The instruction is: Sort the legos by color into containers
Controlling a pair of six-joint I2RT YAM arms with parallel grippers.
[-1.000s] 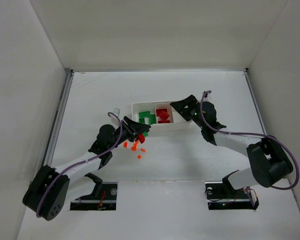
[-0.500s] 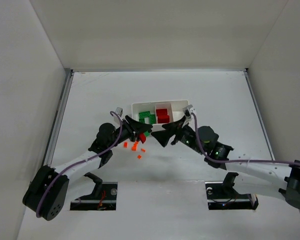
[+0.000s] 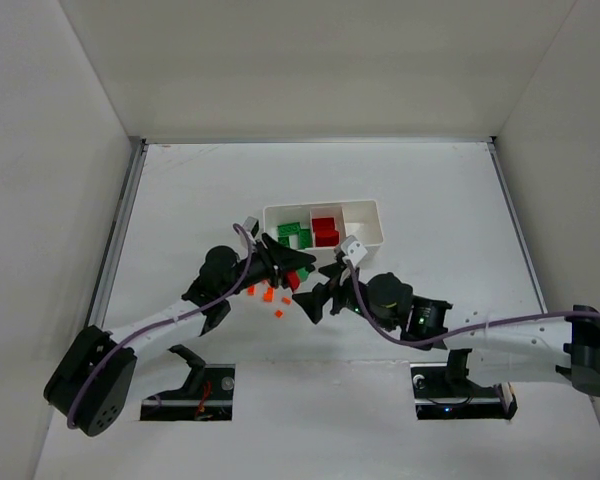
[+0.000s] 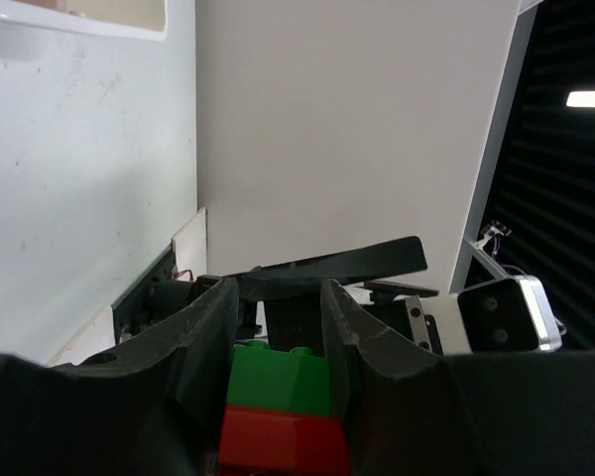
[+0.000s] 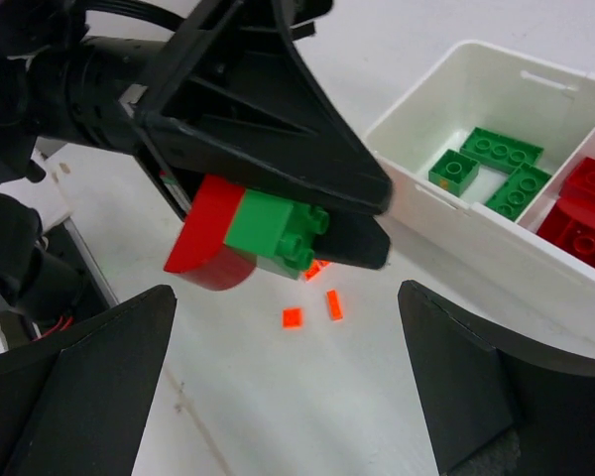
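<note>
White table (image 3: 180, 200), boxed in by plain white walls, carries everything. Nearest the arm bases, the right tool (image 5: 288, 397) hangs well above the table with its fingers spread wide and nothing between them, pointing toward the left tool (image 3: 292, 268). Just past it the orange bits (image 3: 269, 295) lie scattered loose on the table, below the gap between the two tools. Above them the left tool is pinching a green brick (image 5: 273, 226) stuck to a rounded red piece (image 5: 203, 243); the pair is held clear of the table, the green end toward the tray. From above, it looks as if the right tool's fingers stand just short of this pair, though the overlap makes that hard to judge. Farthest off, the white tray (image 5: 476, 243) sits just beyond both tools: green legos (image 5: 496, 159) lie in its left compartment, red legos (image 5: 585, 208) in the middle one.
</note>
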